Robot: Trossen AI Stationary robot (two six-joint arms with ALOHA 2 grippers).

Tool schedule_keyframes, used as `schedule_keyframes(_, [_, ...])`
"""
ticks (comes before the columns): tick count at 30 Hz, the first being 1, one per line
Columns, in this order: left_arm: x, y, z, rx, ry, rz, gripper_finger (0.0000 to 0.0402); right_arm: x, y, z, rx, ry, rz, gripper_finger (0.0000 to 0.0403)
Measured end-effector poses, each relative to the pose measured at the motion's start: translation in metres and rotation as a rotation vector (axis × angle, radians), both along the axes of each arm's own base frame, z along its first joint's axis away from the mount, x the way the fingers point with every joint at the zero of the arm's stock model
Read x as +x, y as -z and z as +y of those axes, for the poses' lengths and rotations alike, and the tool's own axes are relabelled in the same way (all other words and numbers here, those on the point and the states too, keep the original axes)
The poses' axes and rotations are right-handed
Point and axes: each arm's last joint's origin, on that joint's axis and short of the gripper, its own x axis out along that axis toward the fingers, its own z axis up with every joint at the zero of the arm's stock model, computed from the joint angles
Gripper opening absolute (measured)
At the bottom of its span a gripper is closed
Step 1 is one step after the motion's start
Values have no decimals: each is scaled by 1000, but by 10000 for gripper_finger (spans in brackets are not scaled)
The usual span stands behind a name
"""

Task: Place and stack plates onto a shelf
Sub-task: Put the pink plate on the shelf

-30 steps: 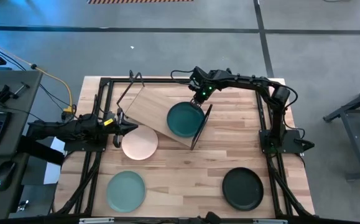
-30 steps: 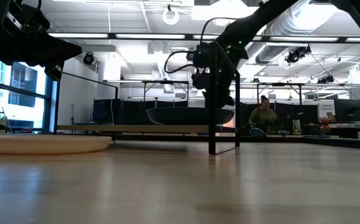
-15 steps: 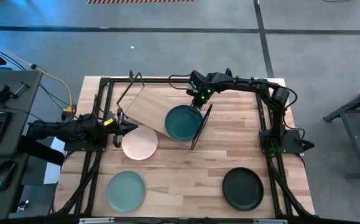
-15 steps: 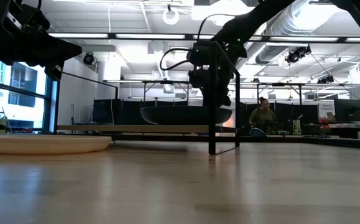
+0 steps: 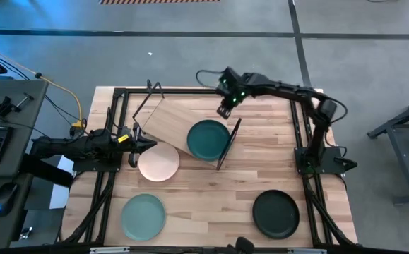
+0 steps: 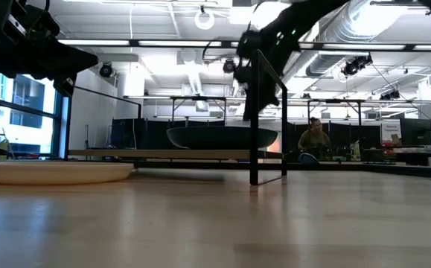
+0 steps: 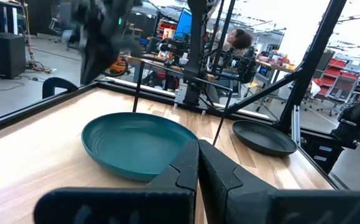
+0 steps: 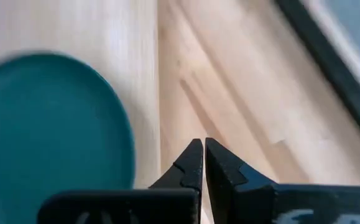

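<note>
The dark teal plate lies flat on the pale wood shelf, near its black frame end. My right gripper hangs shut above the shelf, beyond the plate's far rim, clear of it. My left gripper waits shut at the table's left, by the pink-cream plate on the tabletop. The mint green plate and the black plate rest on the table near its near edge.
Black frame rails run along both sides of the table. The shelf sits at an angle toward the table's far side, with bare board beside the teal plate. A person sits in the room behind.
My right gripper has come off the teal plate's far rim, risen and drawn back toward the table's far edge. The plate still lies flat on the shelf.
</note>
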Motion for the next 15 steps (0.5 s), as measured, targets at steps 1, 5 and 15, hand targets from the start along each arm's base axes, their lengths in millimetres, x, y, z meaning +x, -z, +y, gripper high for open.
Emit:
schedule_keyframes(1, [0, 0, 0, 0, 0, 0, 0, -5, -10, 1, -15, 4, -24, 0])
schedule_keyframes(5, [0, 0, 0, 0, 0, 0, 0, -30, -45, 16, -81, 1, -130, 0])
schedule_keyframes(15, [0, 0, 0, 0, 0, 0, 0, -128, -60, 107, -74, 64, -510, 0])
